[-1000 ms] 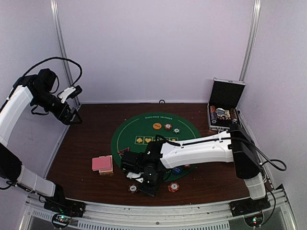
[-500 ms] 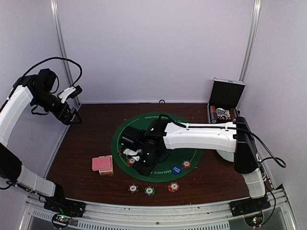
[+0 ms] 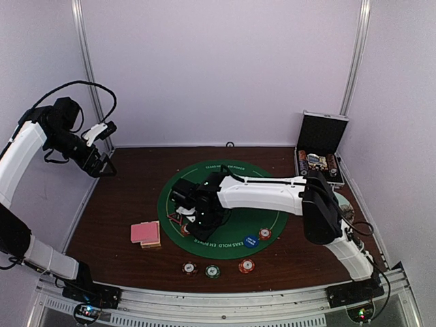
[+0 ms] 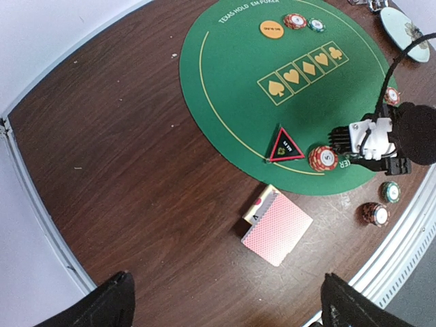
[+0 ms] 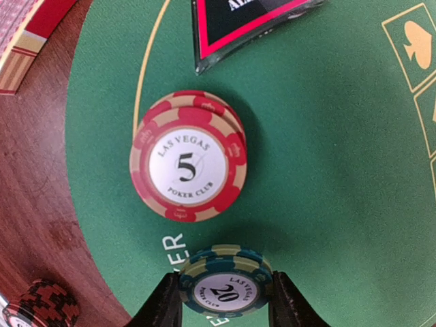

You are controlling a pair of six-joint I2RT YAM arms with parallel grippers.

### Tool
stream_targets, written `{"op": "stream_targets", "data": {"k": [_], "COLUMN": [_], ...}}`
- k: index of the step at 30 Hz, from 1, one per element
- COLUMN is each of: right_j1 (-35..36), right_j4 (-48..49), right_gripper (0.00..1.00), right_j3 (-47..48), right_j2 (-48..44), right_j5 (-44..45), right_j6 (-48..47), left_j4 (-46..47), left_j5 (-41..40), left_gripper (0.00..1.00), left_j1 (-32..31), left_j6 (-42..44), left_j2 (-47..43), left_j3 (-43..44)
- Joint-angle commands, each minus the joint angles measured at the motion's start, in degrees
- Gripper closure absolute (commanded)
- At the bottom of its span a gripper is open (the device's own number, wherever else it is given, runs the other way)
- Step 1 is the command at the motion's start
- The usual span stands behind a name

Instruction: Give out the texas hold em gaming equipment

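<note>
My right gripper point(image 5: 225, 294) is shut on a small stack of green "20" poker chips point(image 5: 225, 283), held just above the left part of the green mat point(image 3: 262, 201). A red "5" chip stack point(image 5: 187, 163) lies on the mat just ahead of them, with a black-and-red triangle marker point(image 5: 245, 20) beyond. The pink-backed playing cards point(image 3: 146, 234) lie on the wood left of the mat. A blue disc point(image 3: 251, 241) and a red chip point(image 3: 264, 234) sit on the mat's near right. My left gripper point(image 3: 105, 146) hangs open, high at the far left.
Three chip stacks point(image 3: 212, 271) line the near table edge. An orange disc point(image 3: 223, 179) and two chips point(image 3: 238, 180) rest at the mat's far side. The open black-and-silver case point(image 3: 318, 153) stands at the back right. A pale plate point(image 4: 405, 24) lies right of the mat.
The right arm has swung from the near table edge up and left onto the mat, carrying the green chips. The left arm has not moved.
</note>
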Motion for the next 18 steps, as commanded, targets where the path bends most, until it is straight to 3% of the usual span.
{"op": "stream_targets", "data": {"k": [1, 7, 10, 14, 18], "right_j1": [0.07, -0.31, -0.63, -0.83, -0.75], "right_j4": [0.72, 1.71, 1.79, 1.43, 1.37], "right_gripper": [0.75, 0.71, 0.61, 0.38, 0.32], "right_j3": [3.11, 3.63, 3.66, 3.12, 2.35], "right_j2": [1.69, 3.61, 3.97, 3.6, 2.02], "right_j5": [0.36, -1.28, -1.49, -1.15, -0.72], "right_j6": [-0.89, -0.71, -0.61, -0.61, -0.7], "left_j4": [0.62, 0.78, 0.87, 0.93, 0.93], "left_j5": [0.28, 0.27, 0.13, 0.02, 0.05], "left_gripper": [0.02, 0.02, 0.03, 0.02, 0.02], "left_j1": [0.42, 0.42, 0.42, 0.42, 0.42], "left_j6": [0.93, 0.93, 0.93, 0.93, 0.94], "left_j2": [0.26, 0.52, 0.53, 0.65, 0.83], "left_j3": [1.32, 1.09, 1.12, 1.05, 1.04]}}
